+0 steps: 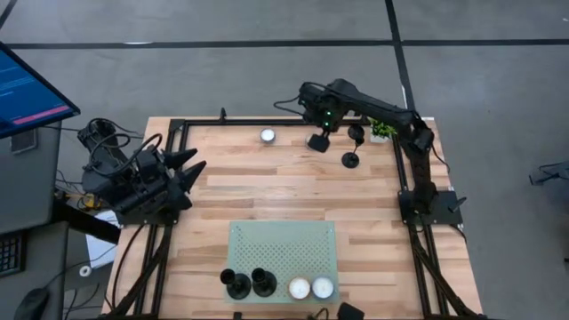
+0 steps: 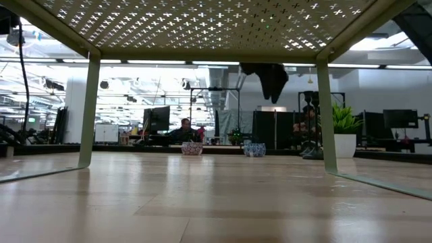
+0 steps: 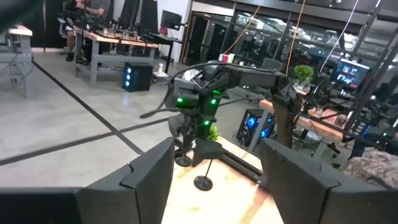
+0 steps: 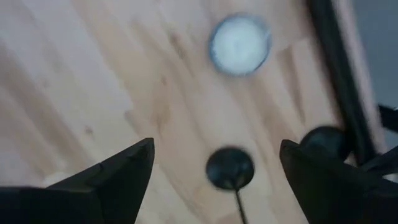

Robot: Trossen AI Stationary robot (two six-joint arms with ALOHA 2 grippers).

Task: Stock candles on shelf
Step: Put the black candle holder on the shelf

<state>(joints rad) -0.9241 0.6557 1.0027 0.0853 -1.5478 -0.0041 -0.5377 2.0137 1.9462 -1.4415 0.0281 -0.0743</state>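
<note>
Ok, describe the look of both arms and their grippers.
Both arms are dark and jointed. The left gripper has pointed black fingers, with black cables bundled behind it. The right gripper sits below a housing with a green light; its fingers are matte, wedge-shaped.

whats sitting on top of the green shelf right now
On the shelf, along its near edge: two white candles and two black stands. Whatever is under the panel is hidden from above.

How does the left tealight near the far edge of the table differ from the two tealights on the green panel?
The left tealight sits on the bare wooden table, far from the green panel; the two tealights rest on the panel's near edge. It stands near another tealight; the two on the panel sit side by side beside two black holders. All are small, round and white.
</note>
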